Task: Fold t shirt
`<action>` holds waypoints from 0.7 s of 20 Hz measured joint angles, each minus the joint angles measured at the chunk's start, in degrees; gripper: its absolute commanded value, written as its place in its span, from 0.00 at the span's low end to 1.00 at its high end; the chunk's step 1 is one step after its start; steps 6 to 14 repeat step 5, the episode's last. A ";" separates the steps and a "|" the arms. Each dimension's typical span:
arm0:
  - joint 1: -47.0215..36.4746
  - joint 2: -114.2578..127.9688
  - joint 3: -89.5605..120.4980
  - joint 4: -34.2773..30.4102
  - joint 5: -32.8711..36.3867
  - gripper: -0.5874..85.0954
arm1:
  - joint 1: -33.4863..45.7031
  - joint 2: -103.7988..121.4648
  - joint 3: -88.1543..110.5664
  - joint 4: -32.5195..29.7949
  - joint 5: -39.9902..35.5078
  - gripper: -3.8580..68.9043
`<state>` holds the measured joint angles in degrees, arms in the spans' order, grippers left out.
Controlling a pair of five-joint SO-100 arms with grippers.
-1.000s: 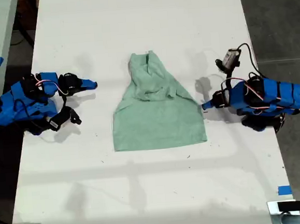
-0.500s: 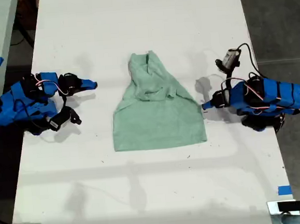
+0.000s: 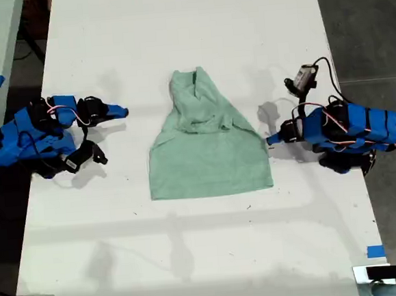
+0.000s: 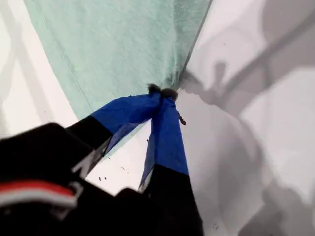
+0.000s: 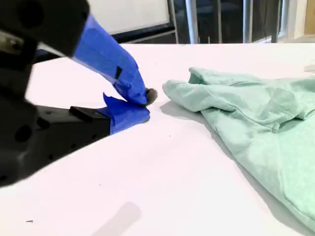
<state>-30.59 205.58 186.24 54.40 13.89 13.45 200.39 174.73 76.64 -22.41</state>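
Nothing has shifted over the last second: both arms and the cloth sit exactly where they were, so I read this as a pause, not a fold under way.

The t shirt (image 3: pixel 208 144) lies mid-worktop (image 3: pixel 193 258), partly folded. Its lower part is a flat, squarish panel; its far end is gathered into a narrow rumpled tongue with a soft ridge across it. The fabric is a pale mint knit with a faintly fuzzy, matte surface, limp enough to hold creases.

My first gripper (image 4: pixel 162 92) is at the shirt's edge on the exterior view's right, where the flat panel narrows toward the gathered part. Its blue-taped jaws are pressed together at the tips, right on the hem, and appear to be touching the edge of the t shirt, though how much cloth is caught, if any, I cannot make out.

My second gripper (image 5: pixel 145 103) sits well apart from the shirt on the exterior view's left, jaws closed on nothing, tips resting low over the bare white worktop.

With both arms idle, I judge the next fold has not begun; the gathered end is not yet squared up.
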 measured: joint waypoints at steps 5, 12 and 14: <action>0.00 0.00 0.00 0.00 -0.35 0.00 | 0.00 0.00 0.00 0.00 0.00 0.04; 0.00 0.00 0.00 0.00 -0.35 0.00 | 0.00 0.00 0.00 0.00 0.00 0.04; 0.00 0.00 0.00 0.00 -0.35 0.00 | 0.00 0.00 0.00 0.00 0.00 0.04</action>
